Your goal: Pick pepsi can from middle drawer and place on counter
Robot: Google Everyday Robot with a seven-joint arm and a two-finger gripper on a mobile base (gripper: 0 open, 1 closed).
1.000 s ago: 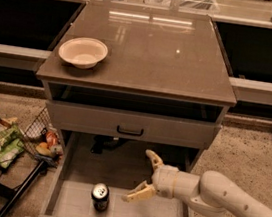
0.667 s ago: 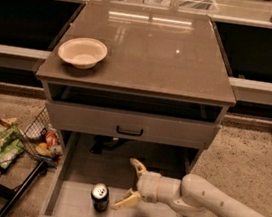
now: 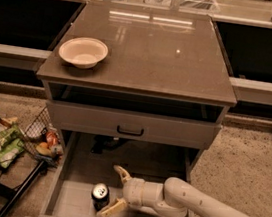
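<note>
Your end effector has its fingers apart; the upright pepsi can stands just left, in the middle drawer.

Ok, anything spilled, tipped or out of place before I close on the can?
Nothing stands out. The pepsi can stands upright in the middle drawer, the open gripper close beside it; the bowl sits upright on the counter.
</note>
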